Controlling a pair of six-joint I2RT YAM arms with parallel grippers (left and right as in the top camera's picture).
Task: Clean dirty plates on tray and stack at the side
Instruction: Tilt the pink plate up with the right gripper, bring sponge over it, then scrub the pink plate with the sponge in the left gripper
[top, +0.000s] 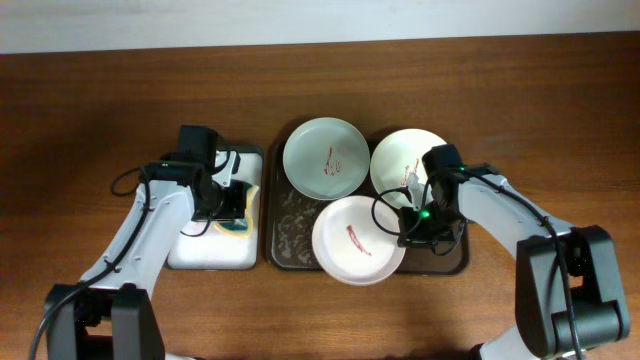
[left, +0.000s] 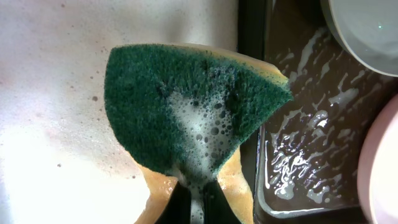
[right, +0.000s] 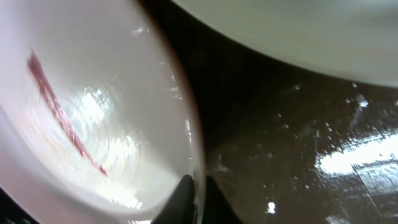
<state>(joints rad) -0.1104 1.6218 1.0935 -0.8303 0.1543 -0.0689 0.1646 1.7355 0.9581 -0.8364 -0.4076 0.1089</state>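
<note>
R tool (right: 198, 199) clamps 3 o'clock rim of pinkish-white plate (top: 350, 242) on brown tray (top: 283, 238). Also there: green plate (top: 325, 160) at 11, white plate (top: 403, 155) at 1. L tool (left: 198, 202) pinches soapy sponge (left: 193, 106) over white tray (top: 200, 255).

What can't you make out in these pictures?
Overhead: sponge mostly hidden under the left gripper.
Overhead: right gripper fingertips at the pink plate hidden by its own wrist.
Right wrist: white plate blurred, cut off by the top edge.
Left wrist: green plate cut off at the top right corner.
</note>
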